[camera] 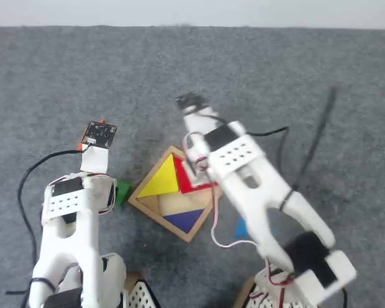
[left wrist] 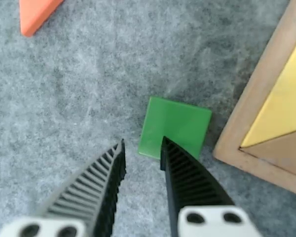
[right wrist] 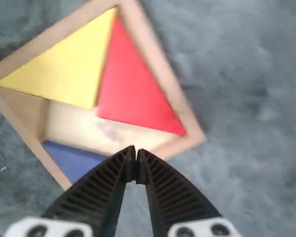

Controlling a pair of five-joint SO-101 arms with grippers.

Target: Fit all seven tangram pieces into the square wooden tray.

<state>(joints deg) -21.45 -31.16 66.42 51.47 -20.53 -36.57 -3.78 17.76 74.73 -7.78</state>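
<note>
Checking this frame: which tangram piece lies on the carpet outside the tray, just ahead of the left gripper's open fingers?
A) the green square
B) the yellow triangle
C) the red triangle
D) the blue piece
A: the green square lies flat on the carpet beside the wooden tray, right in front of the left gripper, while the yellow triangle, red triangle and blue piece sit inside the tray.
</note>
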